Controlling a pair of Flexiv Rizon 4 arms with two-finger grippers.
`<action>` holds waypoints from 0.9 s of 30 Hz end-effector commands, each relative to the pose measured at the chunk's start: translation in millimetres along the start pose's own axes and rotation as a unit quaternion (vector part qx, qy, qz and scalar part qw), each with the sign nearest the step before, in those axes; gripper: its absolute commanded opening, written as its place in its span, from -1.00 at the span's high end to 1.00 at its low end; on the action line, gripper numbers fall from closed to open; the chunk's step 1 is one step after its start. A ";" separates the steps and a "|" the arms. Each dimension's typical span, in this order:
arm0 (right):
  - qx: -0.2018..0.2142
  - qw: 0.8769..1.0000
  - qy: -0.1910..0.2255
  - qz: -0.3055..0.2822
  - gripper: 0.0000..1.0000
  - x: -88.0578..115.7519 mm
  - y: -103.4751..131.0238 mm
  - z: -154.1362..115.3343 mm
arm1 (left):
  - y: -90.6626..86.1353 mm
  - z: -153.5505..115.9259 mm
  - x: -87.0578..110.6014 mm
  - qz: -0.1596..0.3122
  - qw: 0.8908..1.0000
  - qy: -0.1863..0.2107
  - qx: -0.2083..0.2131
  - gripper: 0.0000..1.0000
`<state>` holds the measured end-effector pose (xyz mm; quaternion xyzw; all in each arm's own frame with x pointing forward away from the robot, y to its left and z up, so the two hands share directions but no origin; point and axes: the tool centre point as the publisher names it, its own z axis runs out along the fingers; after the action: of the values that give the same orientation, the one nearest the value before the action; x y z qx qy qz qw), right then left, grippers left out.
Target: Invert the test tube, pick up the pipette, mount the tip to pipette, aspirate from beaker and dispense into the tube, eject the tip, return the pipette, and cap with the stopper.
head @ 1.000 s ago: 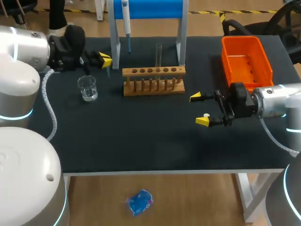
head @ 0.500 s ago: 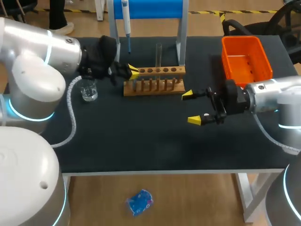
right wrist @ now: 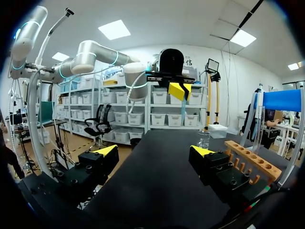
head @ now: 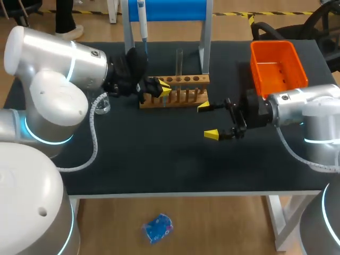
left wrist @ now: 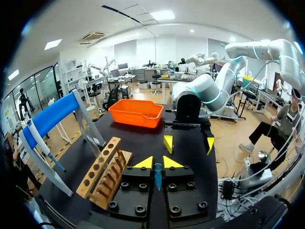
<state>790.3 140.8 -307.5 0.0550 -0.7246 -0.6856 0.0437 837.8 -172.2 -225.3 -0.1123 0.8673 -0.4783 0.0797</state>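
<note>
My left gripper (head: 159, 87) hangs over the front left end of the wooden rack (head: 175, 90), shut on a small blue pipette tip (left wrist: 157, 175) that points down between its fingers. The clear test tube (head: 179, 61) stands upright at the back of the rack. A white pipette (head: 142, 21) hangs on the blue-topped stand (head: 164, 9) behind it. The glass beaker (head: 102, 104) sits left of the rack, partly hidden by my left arm. My right gripper (head: 210, 119) stands open and empty just right of the rack, facing the left gripper (right wrist: 179, 90).
An orange bin (head: 279, 66) sits at the back right of the black table (head: 159, 159). The stand's two legs flank the rack's rear. Open table surface lies in front of the rack, toward the near edge.
My left arm has swung right, from beside the beaker to the rack's front left end, carrying the tip. My right gripper has moved left toward the rack, still open.
</note>
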 end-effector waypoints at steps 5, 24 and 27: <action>-0.005 1.000 0.004 0.006 -1.00 -6.8 -0.8 1.9 | -4.0 17.5 3.4 0.013 1.000 0.018 0.002 1.00; -0.019 0.999 0.036 0.002 -1.00 -33.3 7.8 33.5 | -7.8 49.2 22.4 0.023 0.998 0.052 0.021 1.00; -0.020 0.999 0.039 0.000 -1.00 -35.9 11.1 36.0 | -9.4 51.2 24.2 0.024 0.998 0.054 0.023 1.00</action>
<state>815.8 178.8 -297.2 0.0769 -0.7097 -0.6969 0.0692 827.3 -221.6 -242.3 -0.0645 0.8635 -0.4980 0.0458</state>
